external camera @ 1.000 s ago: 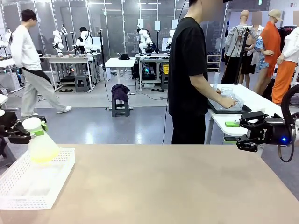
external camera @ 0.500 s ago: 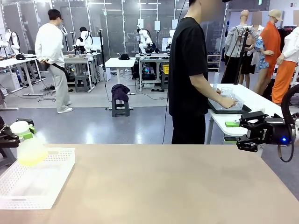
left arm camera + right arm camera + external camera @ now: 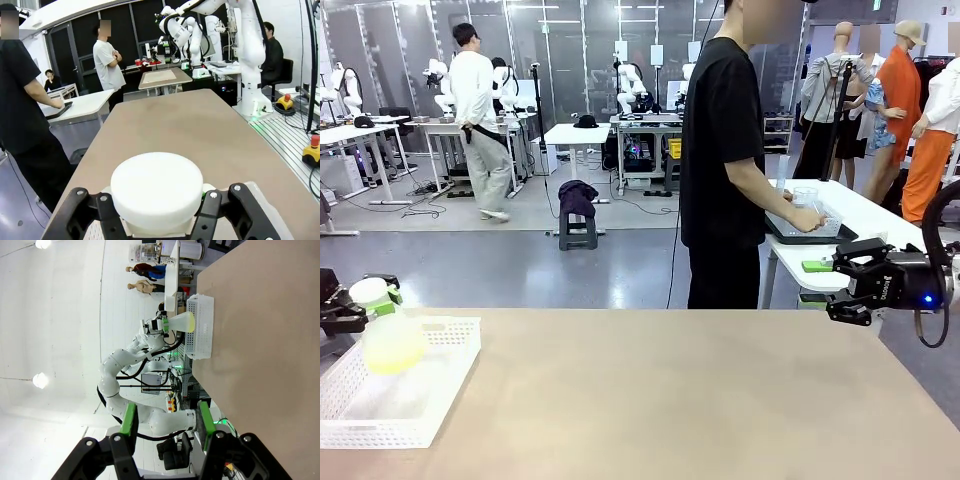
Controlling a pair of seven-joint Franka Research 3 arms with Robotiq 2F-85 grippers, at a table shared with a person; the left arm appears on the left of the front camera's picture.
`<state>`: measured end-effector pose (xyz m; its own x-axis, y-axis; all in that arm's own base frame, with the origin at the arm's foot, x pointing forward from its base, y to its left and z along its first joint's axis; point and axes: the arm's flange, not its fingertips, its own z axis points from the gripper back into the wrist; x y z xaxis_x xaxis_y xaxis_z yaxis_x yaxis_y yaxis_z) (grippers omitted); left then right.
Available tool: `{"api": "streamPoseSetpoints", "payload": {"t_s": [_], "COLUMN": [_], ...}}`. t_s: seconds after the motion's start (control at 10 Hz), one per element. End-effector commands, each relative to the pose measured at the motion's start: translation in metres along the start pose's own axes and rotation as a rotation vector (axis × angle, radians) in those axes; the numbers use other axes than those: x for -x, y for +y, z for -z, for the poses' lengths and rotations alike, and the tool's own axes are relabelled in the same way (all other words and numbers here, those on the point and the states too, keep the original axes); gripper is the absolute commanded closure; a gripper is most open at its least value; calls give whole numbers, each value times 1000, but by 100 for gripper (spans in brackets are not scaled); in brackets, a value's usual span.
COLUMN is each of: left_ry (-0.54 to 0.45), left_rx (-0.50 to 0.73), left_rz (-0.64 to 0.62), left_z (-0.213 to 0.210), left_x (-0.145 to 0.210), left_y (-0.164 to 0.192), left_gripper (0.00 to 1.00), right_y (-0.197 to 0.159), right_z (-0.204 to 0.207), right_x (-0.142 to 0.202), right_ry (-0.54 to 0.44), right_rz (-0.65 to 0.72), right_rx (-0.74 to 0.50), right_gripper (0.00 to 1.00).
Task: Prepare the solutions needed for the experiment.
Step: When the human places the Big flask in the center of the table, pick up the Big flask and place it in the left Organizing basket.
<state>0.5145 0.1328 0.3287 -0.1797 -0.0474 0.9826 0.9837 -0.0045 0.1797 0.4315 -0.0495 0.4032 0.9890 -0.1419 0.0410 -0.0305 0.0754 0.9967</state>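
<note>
Now: left gripper pinches the flask neck above the basket

Over at about nine o'clock on the table [image 3: 700,390], the left gripper [image 3: 360,303] is pressed tight on the neck of a conical flask [image 3: 388,335], just under its white cap [image 3: 368,291]. The flask hangs tilted over the far half of a white perforated basket [image 3: 440,385]; whether its base touches the basket floor cannot be told. Inside the flask sits the solutions [image 3: 392,358], a pale yellow-green watery layer pooled in the lower bulb. From the left wrist view the cap [image 3: 156,187] sits between the black fingers [image 3: 82,212], which hug it on both sides, and the bare tabletop [image 3: 185,125] runs away toward twelve o'clock.

At roughly three o'clock, beyond the table's right far corner, the right gripper [image 3: 825,287] hangs in the air, pointing toward nine o'clock, its jaws spread part-way with nothing between them. The right wrist view shows its green-padded fingers [image 3: 130,422] apart and empty; farther off in that rolled view are the basket [image 3: 201,327] on the table edge, the flask [image 3: 181,322] with its yellowish liquid [image 3: 189,322], and the left arm's gripper [image 3: 161,324] on the flask's neck.

A person [image 3: 725,160] in a black shirt stands at about one o'clock past the table, turned side-on, one hand [image 3: 807,218] resting at a dark tray [image 3: 790,235] on a white side table [image 3: 880,225]
</note>
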Motion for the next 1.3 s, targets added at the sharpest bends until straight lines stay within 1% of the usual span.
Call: {"api": "streamPoseSetpoints", "payload": {"t_s": [0.0,0.6,1.1,1.2], "left_ry": [-6,7,-7,-8], "left_rx": [21,66,79,73], "left_rz": [-6,-88,-110,-119], "left_z": [-7,-2,1,-1], "left_x": [3,42,57,59], "left_y": [6,14,16,16], "left_gripper": [76,76,76,68], "right_y": [1,1,1,1], "right_z": [0,0,0,0], "right_x": [-1,-1,-1,-1], "right_ry": [-2,-2,-2,-2], "right_rz": [-4,-4,-4,-4], "right_rx": [-14,-14,-14,-14], "right_gripper": [40,40,40,40]}}
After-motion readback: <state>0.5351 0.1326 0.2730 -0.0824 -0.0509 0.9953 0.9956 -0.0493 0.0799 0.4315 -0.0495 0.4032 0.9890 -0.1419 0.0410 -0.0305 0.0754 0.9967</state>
